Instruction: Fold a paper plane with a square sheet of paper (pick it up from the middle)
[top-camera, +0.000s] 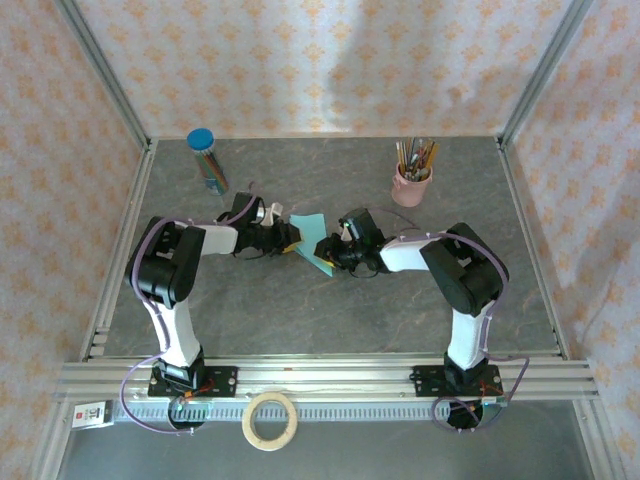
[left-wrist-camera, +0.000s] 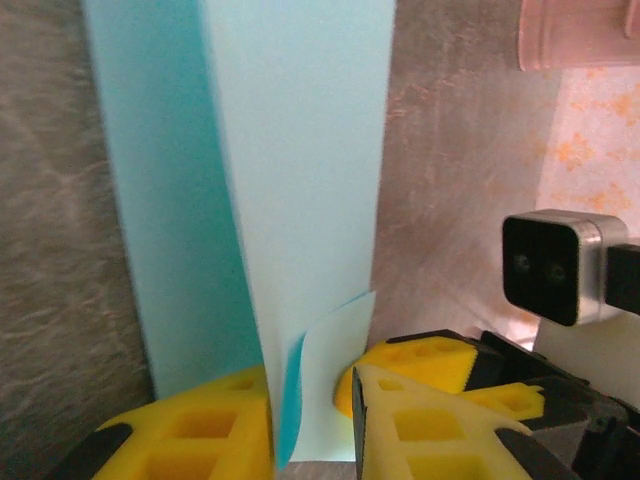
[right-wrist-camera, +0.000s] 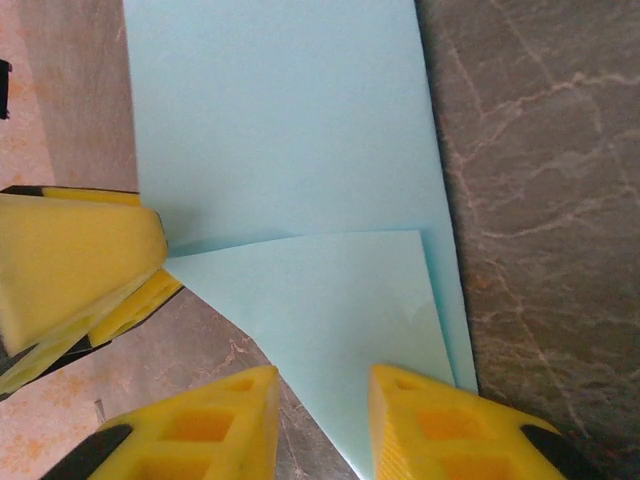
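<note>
top external, paper sheet (top-camera: 308, 238) long axis far-left to near-right

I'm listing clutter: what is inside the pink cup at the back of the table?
The pink cup holds a bunch of coloured pens or pencils, upper ends sticking out. Its wall hides their lower parts and the bottom.

Lab robot cell: aluminium frame (top-camera: 320, 374), patterned wall panels (top-camera: 330, 60).
</note>
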